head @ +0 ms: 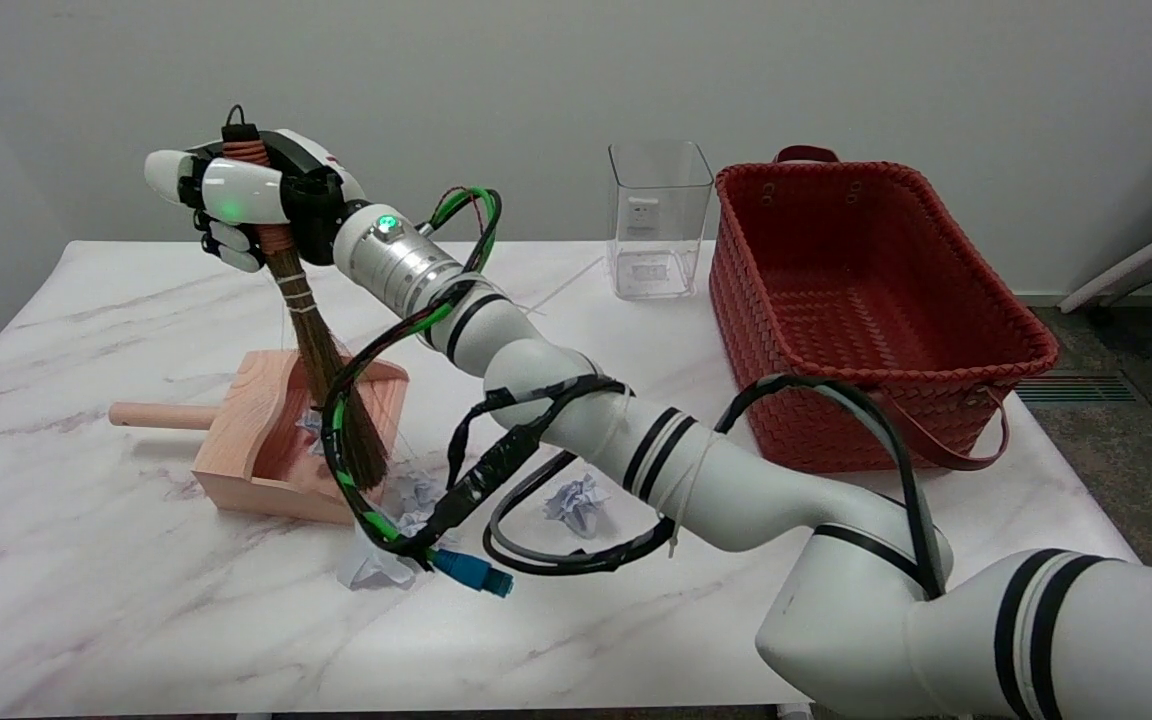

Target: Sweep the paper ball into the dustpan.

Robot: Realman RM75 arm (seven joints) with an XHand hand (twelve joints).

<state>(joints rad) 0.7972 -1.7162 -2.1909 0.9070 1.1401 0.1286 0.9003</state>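
Three crumpled white paper balls lie on the marble-patterned white table [136,620]: one [577,503] in the open right of the arm's cables, one [418,490] just off the dustpan's open mouth, and one [372,565] nearer the front edge, partly behind cables. A fourth scrap may sit inside the pan, too hidden to tell. One pale wooden dustpan [261,440] with a round handle lies left of centre. One red woven basket [866,300] and one clear plastic container [658,220] stand toward the far right. The right hand [246,195], raised high, grips the bound handle of one small brown straw broom [321,360], bristles hanging at the pan's mouth.
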